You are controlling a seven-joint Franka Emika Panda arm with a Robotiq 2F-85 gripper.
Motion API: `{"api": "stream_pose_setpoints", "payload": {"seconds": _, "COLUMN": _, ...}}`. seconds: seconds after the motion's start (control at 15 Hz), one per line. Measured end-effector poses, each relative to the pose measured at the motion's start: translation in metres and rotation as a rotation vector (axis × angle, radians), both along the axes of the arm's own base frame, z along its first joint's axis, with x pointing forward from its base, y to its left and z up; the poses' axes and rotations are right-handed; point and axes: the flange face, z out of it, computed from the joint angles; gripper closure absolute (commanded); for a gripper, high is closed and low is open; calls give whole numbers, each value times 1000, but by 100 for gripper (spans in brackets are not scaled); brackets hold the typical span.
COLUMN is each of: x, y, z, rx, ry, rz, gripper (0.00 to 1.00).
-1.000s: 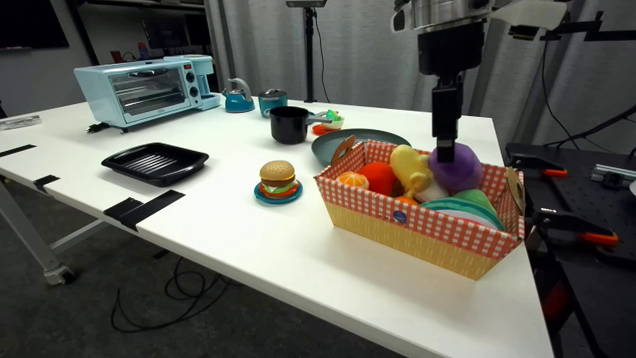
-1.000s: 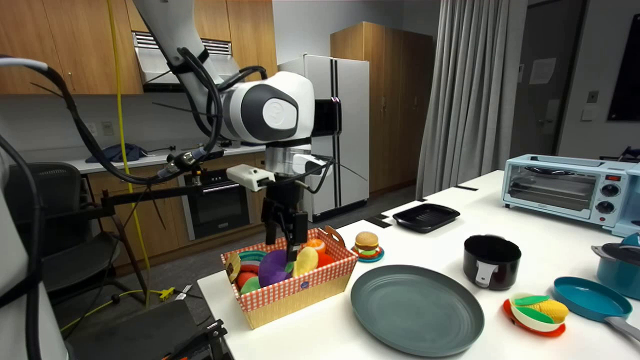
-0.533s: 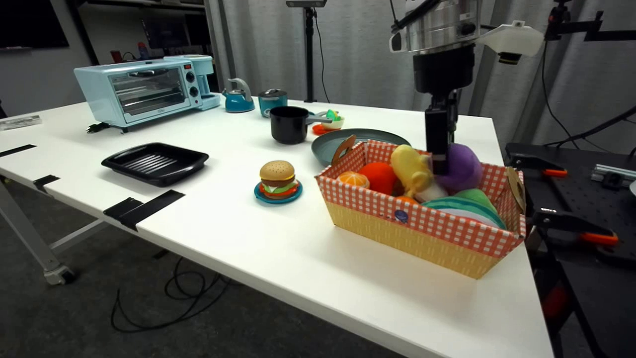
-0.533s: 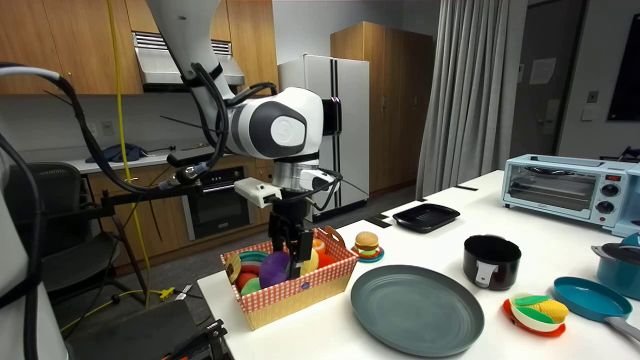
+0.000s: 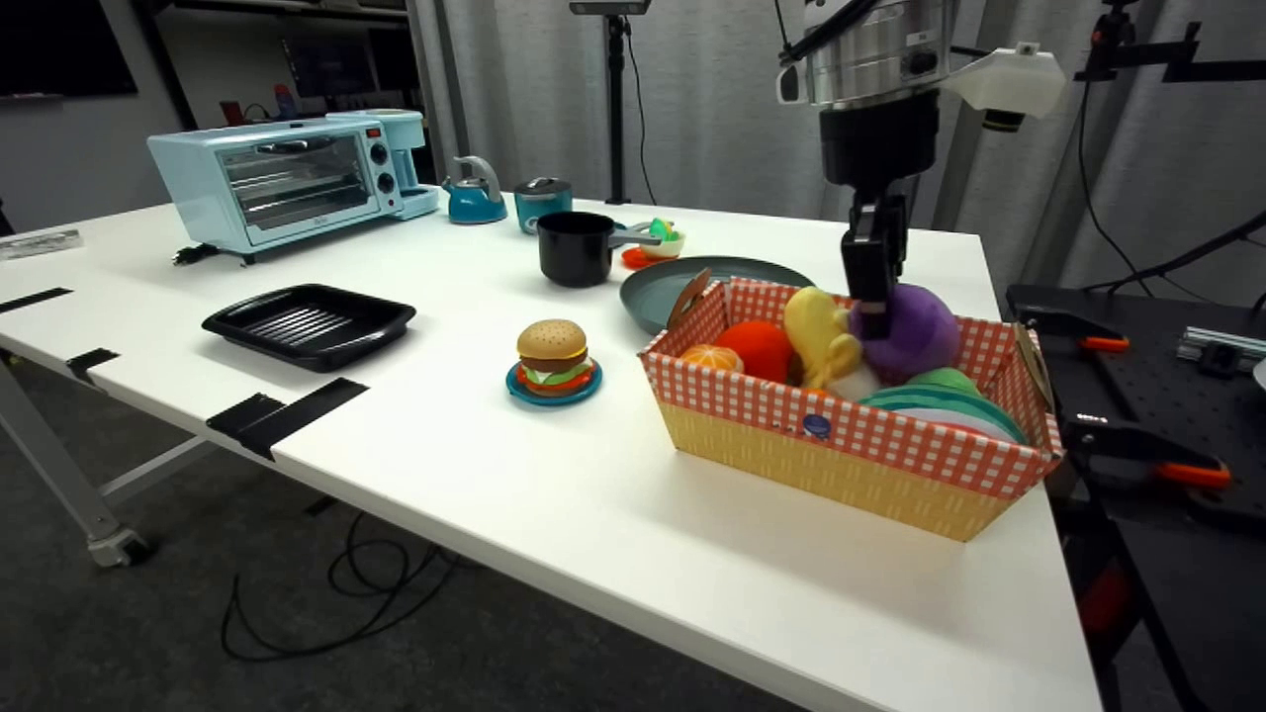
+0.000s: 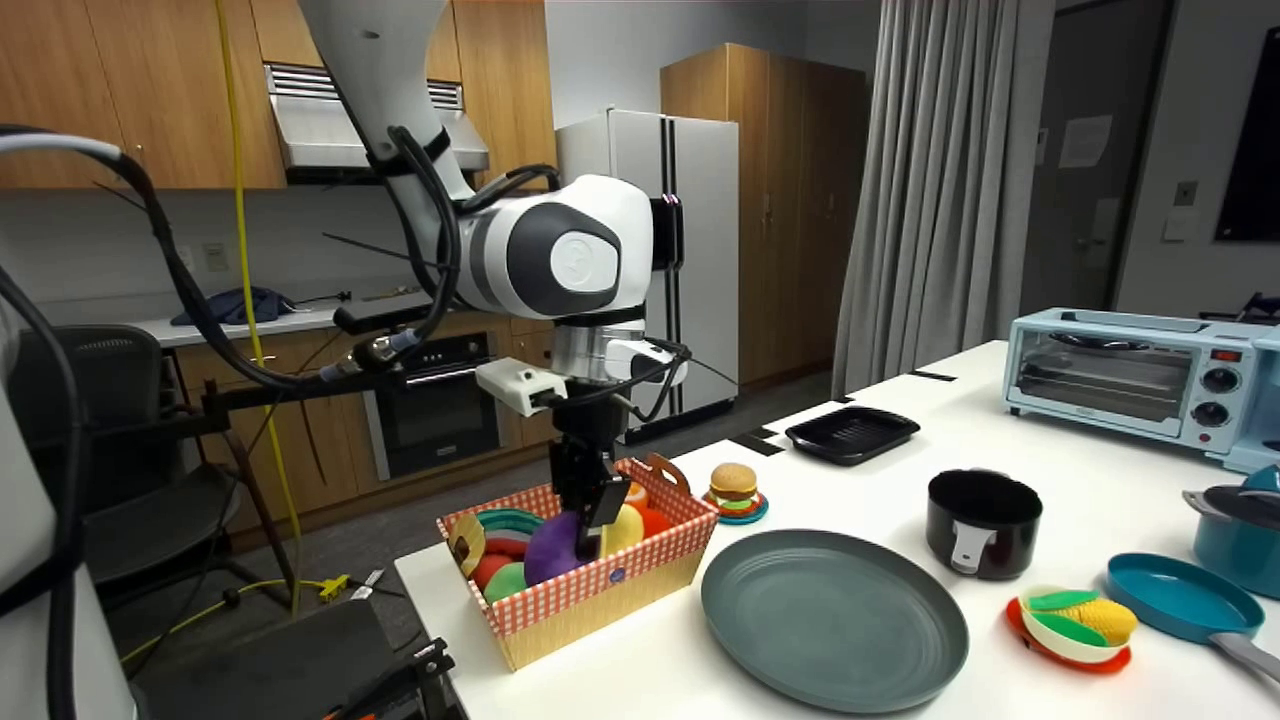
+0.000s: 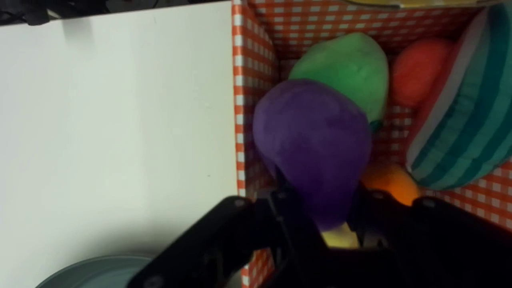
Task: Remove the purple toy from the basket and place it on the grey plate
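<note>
The purple toy [image 7: 312, 128] is inside the tan basket [image 5: 821, 475] with the checkered lining, near the side that faces the grey plate [image 6: 835, 625]. In the wrist view my gripper [image 7: 320, 196] has a finger on each flank of the toy's narrower end, pressed against it, so it is shut on the toy. Both exterior views show the gripper reaching down into the basket, one dark finger in front of part of the purple toy [image 6: 552, 550]. The plate stands apart on the table, nothing on it.
A yellow toy [image 5: 816, 331], a red-orange toy [image 5: 757, 348], a green toy [image 7: 348, 68] and a striped toy [image 7: 464, 116] crowd the basket. Outside stand a toy burger [image 5: 552, 356], a black pot [image 6: 985, 520], a black tray [image 6: 852, 435] and a toy oven [image 6: 1120, 375].
My gripper came down into the basket, and its fingers drew together on the purple toy. The basket has shifted and turned slightly, with its toys moving along.
</note>
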Motion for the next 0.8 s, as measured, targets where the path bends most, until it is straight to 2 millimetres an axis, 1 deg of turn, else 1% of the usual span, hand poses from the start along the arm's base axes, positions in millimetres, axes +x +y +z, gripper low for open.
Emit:
{"api": "stream_pose_setpoints", "payload": {"seconds": 0.13, "x": 1, "y": 0, "z": 1, "rx": -14, "ry": -5, "rz": -7, "gripper": 96}}
{"api": "stream_pose_setpoints", "payload": {"seconds": 0.27, "x": 2, "y": 1, "z": 5, "rx": -24, "ry": -13, "rz": -14, "gripper": 95}}
{"api": "stream_pose_setpoints", "payload": {"seconds": 0.4, "x": 5, "y": 1, "z": 15, "rx": -25, "ry": -21, "rz": -20, "gripper": 94}}
{"api": "stream_pose_setpoints", "payload": {"seconds": 0.53, "x": 9, "y": 1, "z": 34, "rx": -30, "ry": -26, "rz": -24, "gripper": 94}}
{"api": "stream_pose_setpoints", "payload": {"seconds": 0.6, "x": 11, "y": 0, "z": 47, "rx": -32, "ry": -32, "rz": -26, "gripper": 94}}
{"api": "stream_pose_setpoints", "payload": {"seconds": 0.8, "x": 19, "y": -6, "z": 93, "rx": -34, "ry": -74, "rz": -45, "gripper": 94}}
